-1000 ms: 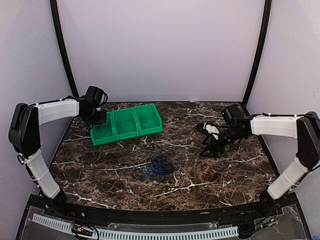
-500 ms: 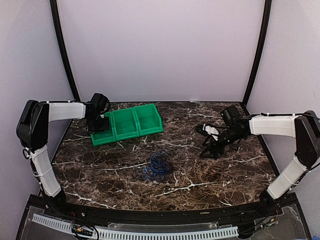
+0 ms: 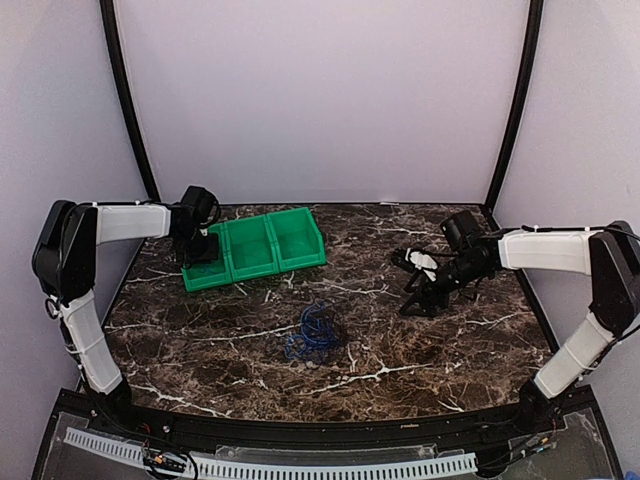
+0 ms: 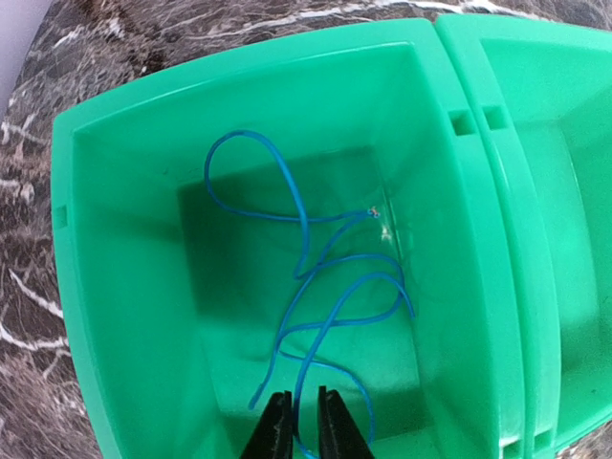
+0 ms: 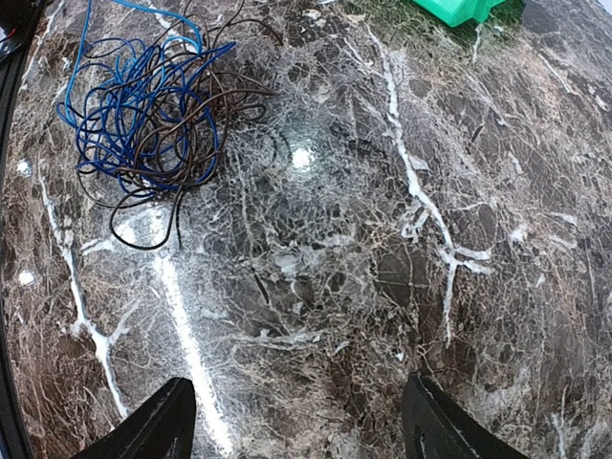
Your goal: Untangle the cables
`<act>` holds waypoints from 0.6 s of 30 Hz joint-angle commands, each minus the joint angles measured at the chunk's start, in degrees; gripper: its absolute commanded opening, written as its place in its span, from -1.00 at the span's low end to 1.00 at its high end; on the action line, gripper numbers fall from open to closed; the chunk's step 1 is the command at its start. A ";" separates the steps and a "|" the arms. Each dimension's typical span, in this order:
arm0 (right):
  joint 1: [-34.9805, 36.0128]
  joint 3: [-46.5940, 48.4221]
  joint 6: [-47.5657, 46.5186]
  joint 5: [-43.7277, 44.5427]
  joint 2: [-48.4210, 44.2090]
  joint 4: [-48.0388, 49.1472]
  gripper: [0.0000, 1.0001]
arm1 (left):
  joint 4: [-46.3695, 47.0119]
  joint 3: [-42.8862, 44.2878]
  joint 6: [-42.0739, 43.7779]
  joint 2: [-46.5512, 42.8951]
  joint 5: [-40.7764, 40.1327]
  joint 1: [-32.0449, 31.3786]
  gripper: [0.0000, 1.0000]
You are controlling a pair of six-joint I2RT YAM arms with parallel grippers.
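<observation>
A tangle of blue and dark cables (image 3: 315, 332) lies on the marble table near its middle; in the right wrist view it (image 5: 143, 105) is at the upper left. One loose blue cable (image 4: 325, 287) lies coiled in the leftmost compartment of the green bin (image 3: 255, 248). My left gripper (image 3: 200, 250) hangs over that compartment; its jaws (image 4: 306, 426) stand a narrow gap apart with the cable's end looping between them. My right gripper (image 3: 418, 300) is wide open and empty (image 5: 296, 421) above bare table, to the right of the tangle.
The green bin has three compartments side by side at the back left; its wall (image 4: 115, 287) surrounds the left gripper closely. Its corner (image 5: 459, 10) shows in the right wrist view. Black frame posts stand at both back corners.
A second ago my left gripper was higher over the leftmost compartment; it has since come down and is still moving. My right arm has barely moved.
</observation>
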 commanded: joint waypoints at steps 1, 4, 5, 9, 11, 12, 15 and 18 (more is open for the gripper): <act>-0.15 1.31 -0.50 0.00 0.84 -0.10 0.52 | -2.13 1.12 0.04 -4.75 0.31 0.34 -0.68; -0.15 1.34 -0.51 -0.02 1.00 -0.17 0.51 | -2.53 1.06 -0.02 -5.97 -0.23 0.34 -0.62; -0.15 1.32 -0.57 -0.15 1.06 -0.20 0.51 | -2.86 1.04 -0.03 -6.52 -0.47 0.34 -0.60; -0.15 1.36 -0.64 -0.14 1.25 -0.36 0.51 | -3.86 0.91 0.01 -8.59 -0.83 0.34 -0.49; -0.10 1.49 -0.71 -0.05 1.25 -0.38 0.51 | -4.18 0.68 -0.02 -9.91 -1.21 0.34 -0.40; -0.06 1.50 -0.69 -0.03 1.33 -0.38 0.51 | -4.37 0.53 0.08 -10.42 -1.33 0.34 -0.38; -0.06 1.48 -0.69 -0.03 1.43 -0.47 0.51 | -4.84 0.20 0.11 -12.95 -1.77 0.34 -0.30; -0.06 1.58 -0.77 0.06 1.43 -0.54 0.51 | -4.50 -1.18 0.15 -16.56 -0.34 0.34 -0.24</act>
